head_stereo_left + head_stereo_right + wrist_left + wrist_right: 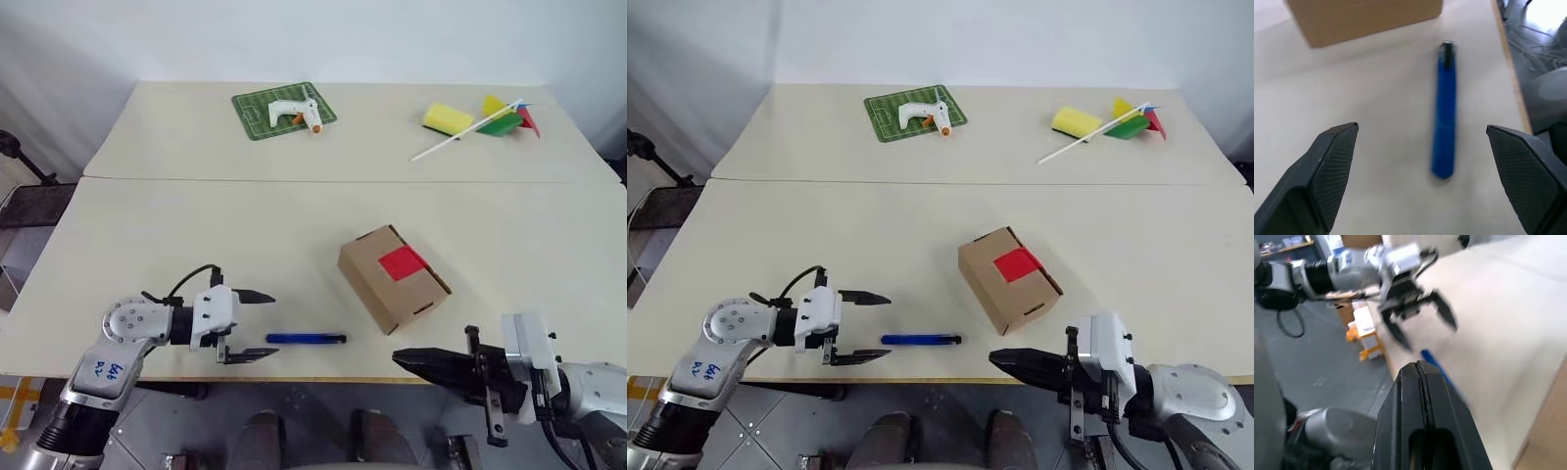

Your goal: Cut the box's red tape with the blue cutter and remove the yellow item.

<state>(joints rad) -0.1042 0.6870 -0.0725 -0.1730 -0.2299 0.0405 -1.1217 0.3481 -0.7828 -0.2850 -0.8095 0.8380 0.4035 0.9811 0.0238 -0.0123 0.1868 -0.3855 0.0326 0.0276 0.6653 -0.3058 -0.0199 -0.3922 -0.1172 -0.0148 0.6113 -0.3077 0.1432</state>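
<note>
The blue cutter (pixel 306 339) lies flat near the front edge of the table (pixel 294 215), free of both grippers. The left gripper (pixel 257 324) sits just beside its end, fingers wide apart and empty. To pick it up well, it should slide along until the cutter is between the fingers, then squeeze around the middle. The right gripper (pixel 404 358) hangs off the front edge, pressed together on nothing. The box (pixel 392 277), red tape (pixel 403 261) still whole, stands near the front. The left arm carries blue handwriting, too small to read.
</note>
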